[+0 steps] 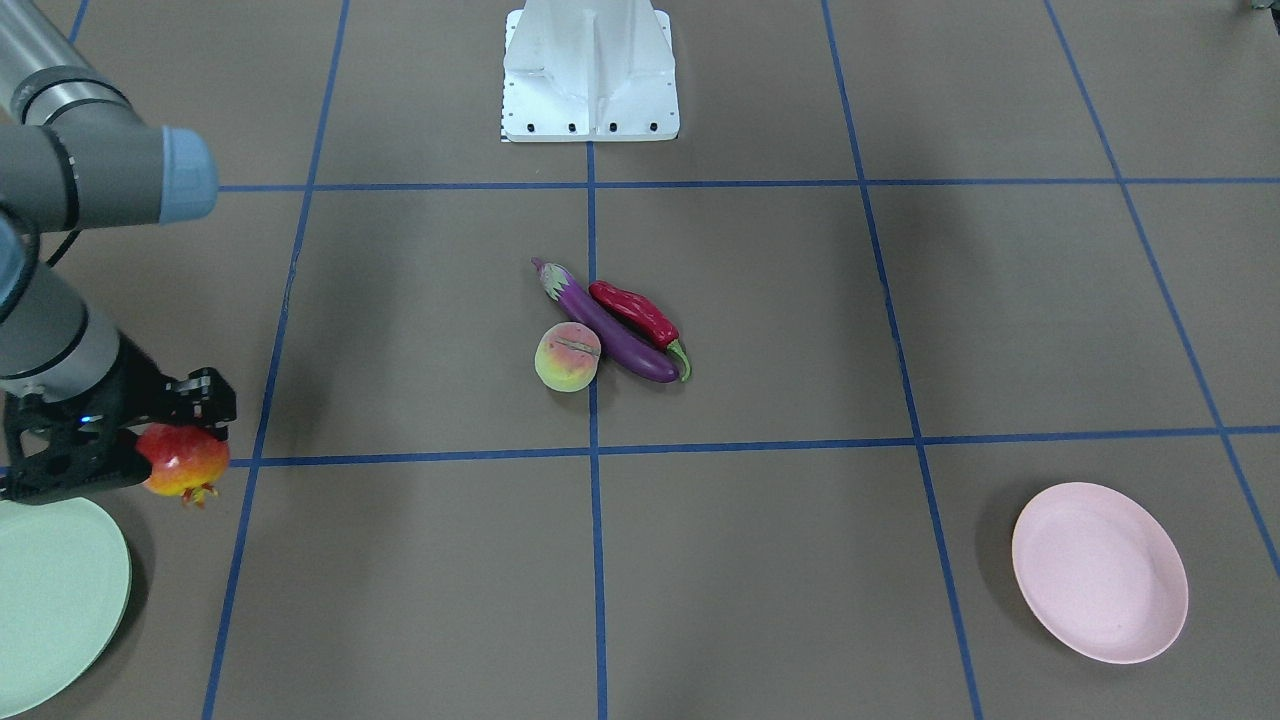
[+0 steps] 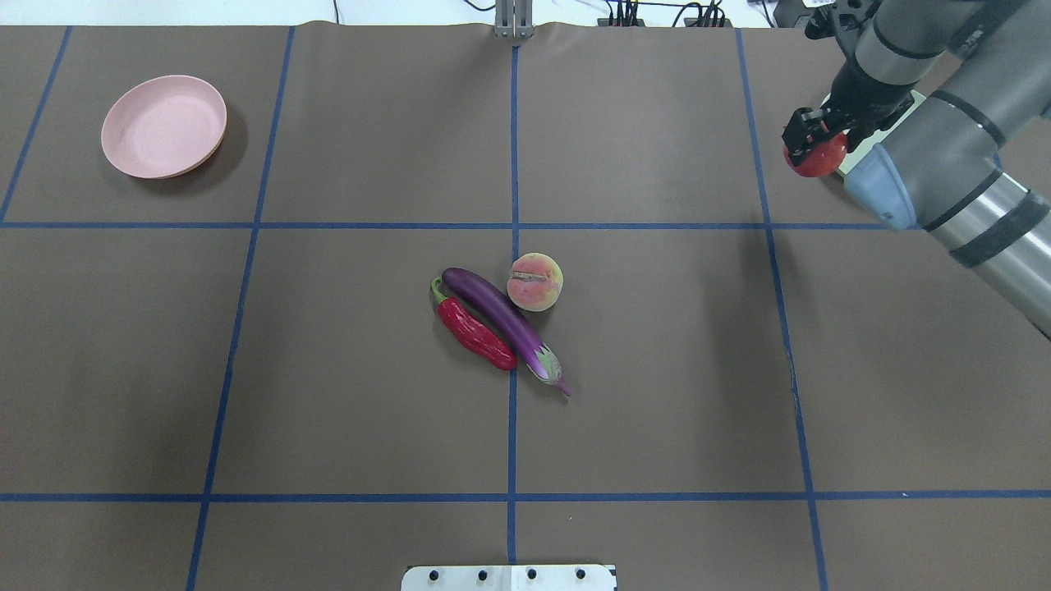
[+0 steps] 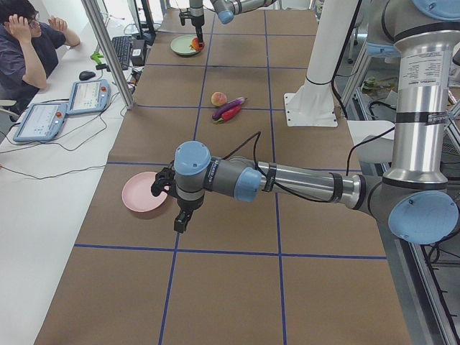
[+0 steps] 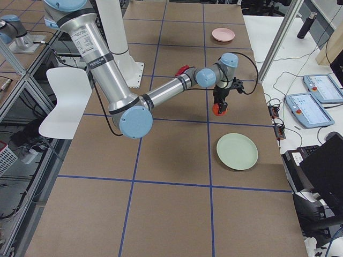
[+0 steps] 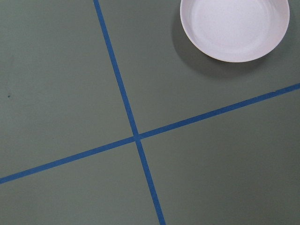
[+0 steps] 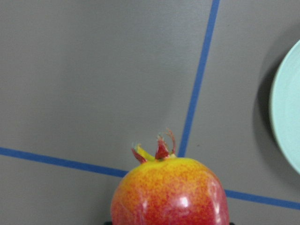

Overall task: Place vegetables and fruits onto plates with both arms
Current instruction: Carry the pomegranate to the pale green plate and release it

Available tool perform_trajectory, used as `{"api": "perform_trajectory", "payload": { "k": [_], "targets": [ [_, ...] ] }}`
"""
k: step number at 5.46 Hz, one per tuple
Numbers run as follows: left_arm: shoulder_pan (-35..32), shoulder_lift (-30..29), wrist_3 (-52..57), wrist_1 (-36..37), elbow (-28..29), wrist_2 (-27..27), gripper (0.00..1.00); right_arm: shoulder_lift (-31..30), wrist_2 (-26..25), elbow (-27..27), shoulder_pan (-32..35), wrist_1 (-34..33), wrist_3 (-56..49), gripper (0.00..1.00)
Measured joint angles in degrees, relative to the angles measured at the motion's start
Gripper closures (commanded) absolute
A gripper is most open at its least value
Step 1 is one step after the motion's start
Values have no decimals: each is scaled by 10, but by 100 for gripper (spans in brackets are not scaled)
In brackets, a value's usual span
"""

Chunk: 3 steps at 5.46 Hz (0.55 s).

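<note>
My right gripper (image 1: 185, 432) is shut on the red-and-yellow pomegranate (image 1: 183, 464) and holds it above the table beside the mint green plate (image 1: 50, 590). The right wrist view shows the pomegranate (image 6: 171, 192) with the plate's rim (image 6: 286, 122) to its right. The purple eggplant (image 2: 501, 320), red chili pepper (image 2: 476, 332) and peach (image 2: 534, 281) lie together at the table's middle. The pink plate (image 2: 163, 125) is empty. My left gripper (image 3: 181, 218) hangs near the pink plate (image 3: 144, 192); I cannot tell if it is open. The left wrist view shows only the pink plate (image 5: 234, 26).
The white robot base plate (image 1: 590, 70) stands at the table's robot side. Blue tape lines (image 2: 513, 246) divide the brown table. An operator (image 3: 29, 43) sits at a side desk with tablets (image 3: 68, 104).
</note>
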Motion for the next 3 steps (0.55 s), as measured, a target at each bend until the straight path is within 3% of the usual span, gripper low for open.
{"api": "perform_trajectory", "payload": {
  "k": [1,2,3],
  "targets": [
    [0,0,0,0,0,-1,0,-8,24,-73,26,86,-35,100],
    [1,1,1,0,0,-1,0,-10,33,-137,44,151,-68,92],
    [1,1,1,0,1,-1,0,-8,32,-171,52,170,-88,6]
  ]
}}
